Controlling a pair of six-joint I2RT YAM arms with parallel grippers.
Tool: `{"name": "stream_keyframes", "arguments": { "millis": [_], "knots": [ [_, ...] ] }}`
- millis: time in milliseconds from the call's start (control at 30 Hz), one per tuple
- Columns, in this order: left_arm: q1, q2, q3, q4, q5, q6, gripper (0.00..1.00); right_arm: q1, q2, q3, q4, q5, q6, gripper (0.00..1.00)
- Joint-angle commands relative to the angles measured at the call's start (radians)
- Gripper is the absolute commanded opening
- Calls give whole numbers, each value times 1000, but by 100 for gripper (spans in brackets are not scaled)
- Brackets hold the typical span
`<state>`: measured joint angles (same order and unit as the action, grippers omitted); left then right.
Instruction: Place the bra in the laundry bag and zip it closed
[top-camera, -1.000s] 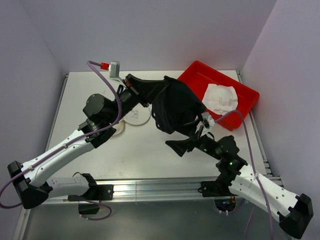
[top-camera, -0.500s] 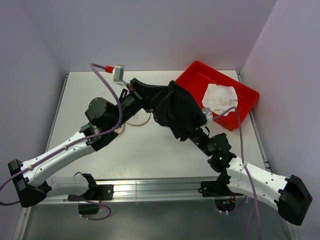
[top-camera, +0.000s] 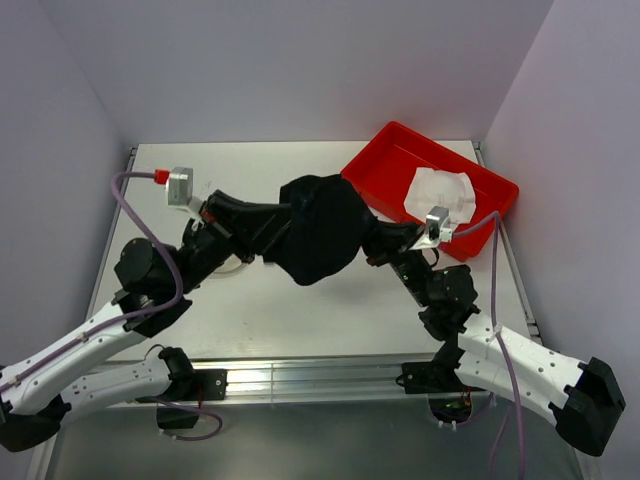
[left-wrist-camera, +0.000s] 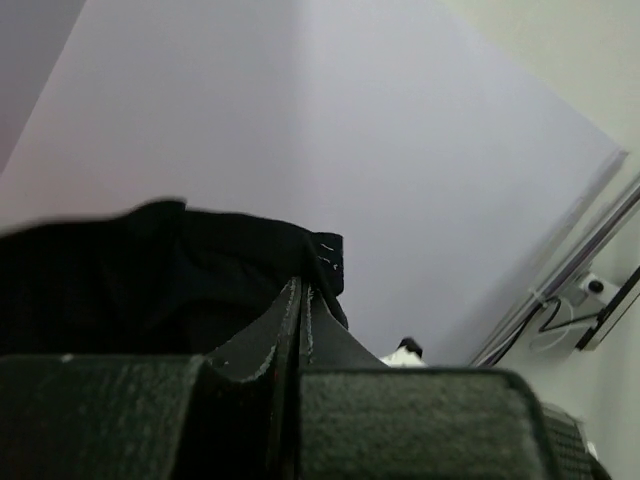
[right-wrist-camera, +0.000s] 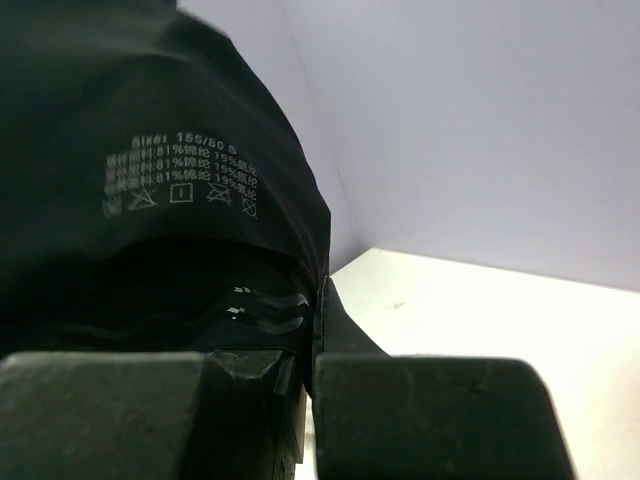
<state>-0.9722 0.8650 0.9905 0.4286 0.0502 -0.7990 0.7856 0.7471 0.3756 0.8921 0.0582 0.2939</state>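
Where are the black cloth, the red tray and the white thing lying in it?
black cloth (top-camera: 318, 232): top view, middle of the bunched fabric.
red tray (top-camera: 388, 162): top view, bare floor near its left end.
laundry bag: top view, middle of the white fabric.

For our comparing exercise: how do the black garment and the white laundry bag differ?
The black garment is dark; the white laundry bag is pale. The black garment is held aloft and looks larger; the white laundry bag lies crumpled in the red tray. Both are soft fabric.

Boxed in on three sides by pale lavender walls (top-camera: 300, 60), a white surface (top-camera: 320, 320) (aluminium rail (top-camera: 310, 377) along its near edge); below that, dull grey floor (top-camera: 320, 440). Soft, even light.
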Motion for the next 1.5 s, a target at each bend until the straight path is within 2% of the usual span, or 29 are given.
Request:
{"name": "stream_keyframes", "arguments": {
  "millis": [0, 33, 67, 100, 133, 200, 233, 300, 367, 467, 533, 633, 867, 1067, 1267, 1467],
  "knots": [
    [-5, -98, -62, -98, 82, 85, 7, -48, 18, 118, 2, -47, -38, 0],
    [-5, -119, -73, -164, 77, 107, 17, -87, 30, 173, -55, -87, -23, 0],
    [-5, -165, -78, -306, 29, 148, 45, -104, 34, 201, -91, -162, -9, 0],
    [-5, -190, -82, -385, -19, 161, 58, -120, 38, 235, -134, -203, 1, 0],
    [-5, -219, -96, -457, -60, 165, 70, -131, 55, 268, -248, -240, 8, 0],
    [-5, -302, -107, -621, -213, 167, 84, -134, 72, 365, -365, -321, 25, 0],
    [-5, -331, -122, -646, -236, 169, 85, -134, 96, 417, -487, -352, 39, 0],
    [-5, -402, -154, -643, -250, 170, 87, -134, 113, 422, -533, -462, 69, 0],
    [-5, -423, -171, -620, -239, 173, 92, -135, 118, 418, -570, -500, 116, 0],
    [-5, -359, -167, -585, -179, 193, 97, -134, 120, 454, -689, -515, 143, 0],
    [-5, -315, -155, -558, -115, 204, 99, -134, 132, 502, -821, -492, 133, 0],
    [-5, -227, -141, -545, -104, 213, 99, -134, 117, 507, -912, -460, 119, 0],
    [-5, -114, -162, -475, -144, 230, 99, -134, 54, 448, -947, -432, 133, 0],
    [-5, -72, -171, -442, -95, 215, 96, -135, 28, 428, -944, -393, 134, 0],
    [-5, -136, -248, -481, -116, 170, 98, -137, 5, 454, -944, -316, 131, 0],
    [-5, -201, -346, -489, -122, 119, 98, -135, 11, 487, -940, -334, 139, 0]
  ]
}}
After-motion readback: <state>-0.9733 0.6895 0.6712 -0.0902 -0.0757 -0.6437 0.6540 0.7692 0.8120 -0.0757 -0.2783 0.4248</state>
